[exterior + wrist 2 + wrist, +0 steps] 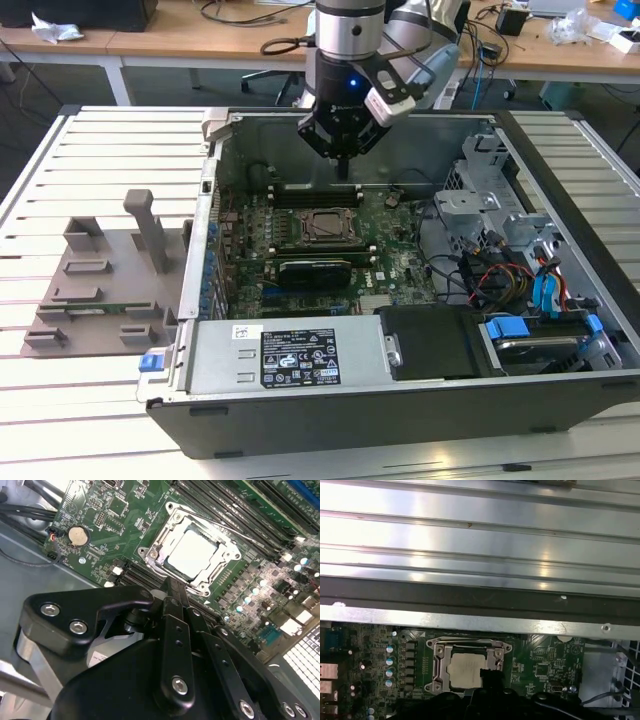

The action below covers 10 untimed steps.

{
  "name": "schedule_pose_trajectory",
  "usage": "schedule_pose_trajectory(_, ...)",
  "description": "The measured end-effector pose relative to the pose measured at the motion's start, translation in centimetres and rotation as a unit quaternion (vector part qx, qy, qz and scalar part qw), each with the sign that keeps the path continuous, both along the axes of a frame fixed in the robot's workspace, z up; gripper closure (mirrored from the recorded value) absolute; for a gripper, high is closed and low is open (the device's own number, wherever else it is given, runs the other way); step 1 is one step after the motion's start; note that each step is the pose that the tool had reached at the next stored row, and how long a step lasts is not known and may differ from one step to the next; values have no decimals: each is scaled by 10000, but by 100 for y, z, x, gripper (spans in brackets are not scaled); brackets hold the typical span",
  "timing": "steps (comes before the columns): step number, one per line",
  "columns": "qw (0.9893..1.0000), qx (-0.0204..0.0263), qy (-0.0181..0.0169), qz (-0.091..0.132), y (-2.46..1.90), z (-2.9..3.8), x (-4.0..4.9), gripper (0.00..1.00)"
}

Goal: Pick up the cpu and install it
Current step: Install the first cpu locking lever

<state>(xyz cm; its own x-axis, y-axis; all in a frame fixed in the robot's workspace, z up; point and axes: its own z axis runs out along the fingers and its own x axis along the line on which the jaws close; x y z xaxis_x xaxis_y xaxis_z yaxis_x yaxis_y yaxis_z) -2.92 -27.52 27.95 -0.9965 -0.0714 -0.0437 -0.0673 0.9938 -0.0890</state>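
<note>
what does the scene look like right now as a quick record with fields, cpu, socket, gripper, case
cpu: silvery square chip lying flat inside the socket frame, seen in both wrist views
socket frame: metal frame around the chip, on the green motherboard
gripper: above the motherboard, just off the socket's edge, fingers together, holding nothing
computer case: open tower lying on its side on the slatted table
grey fixture: on the table at the exterior view's left of the case
</note>
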Motion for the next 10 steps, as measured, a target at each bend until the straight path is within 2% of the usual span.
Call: schedule_pose_trajectory(10, 10000, -63, 0, 0, 0, 173, 0, 89)
